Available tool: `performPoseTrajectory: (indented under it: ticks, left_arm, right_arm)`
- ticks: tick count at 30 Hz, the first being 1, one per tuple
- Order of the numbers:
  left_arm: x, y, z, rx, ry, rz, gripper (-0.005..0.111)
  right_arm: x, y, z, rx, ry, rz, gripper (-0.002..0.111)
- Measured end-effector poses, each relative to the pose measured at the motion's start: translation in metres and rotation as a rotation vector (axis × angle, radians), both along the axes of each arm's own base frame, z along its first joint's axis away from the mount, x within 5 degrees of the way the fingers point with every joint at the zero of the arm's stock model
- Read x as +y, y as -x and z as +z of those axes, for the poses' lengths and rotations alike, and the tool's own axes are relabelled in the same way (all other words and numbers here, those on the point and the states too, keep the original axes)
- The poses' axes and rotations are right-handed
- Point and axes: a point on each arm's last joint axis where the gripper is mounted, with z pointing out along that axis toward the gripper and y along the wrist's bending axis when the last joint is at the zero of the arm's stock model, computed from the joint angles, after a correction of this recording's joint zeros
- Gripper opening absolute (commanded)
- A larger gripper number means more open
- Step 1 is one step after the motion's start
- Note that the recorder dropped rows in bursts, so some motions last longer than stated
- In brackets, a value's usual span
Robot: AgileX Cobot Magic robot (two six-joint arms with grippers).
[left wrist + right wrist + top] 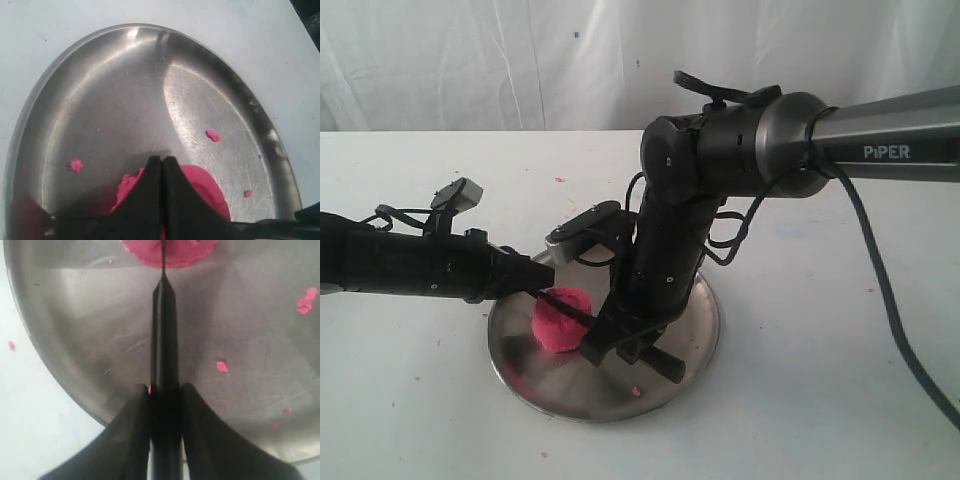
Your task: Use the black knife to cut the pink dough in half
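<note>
Black knife (164,340) | blade points into pink dough (558,322) | handle gripped by right claw (165,388) | left claw (162,161) clenched

Bright, diffuse light; white glare streaks the plate (170,85); soft shadows lie across it; wrist views look slightly soft.

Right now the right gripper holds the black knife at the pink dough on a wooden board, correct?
No: the pink dough sits on a steel plate, not a wooden board, per the exterior view. The right gripper does hold the black knife at it.
</note>
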Motion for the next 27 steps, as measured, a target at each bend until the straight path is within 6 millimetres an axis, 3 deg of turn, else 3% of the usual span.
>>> performPoseTrajectory:
  ticks: [18, 27]
  left_arm:
    - [-0.001, -0.001, -0.011, 0.029, 0.024, -0.015, 0.0]
    - [-0.002, -0.001, -0.011, 0.03, 0.027, -0.017, 0.0]
  right_arm:
    - [0.001, -0.001, 0.001, -0.005, -0.004, 0.0, 0.0]
    - [0.002, -0.002, -0.012, 0.019, 0.014, 0.008, 0.0]
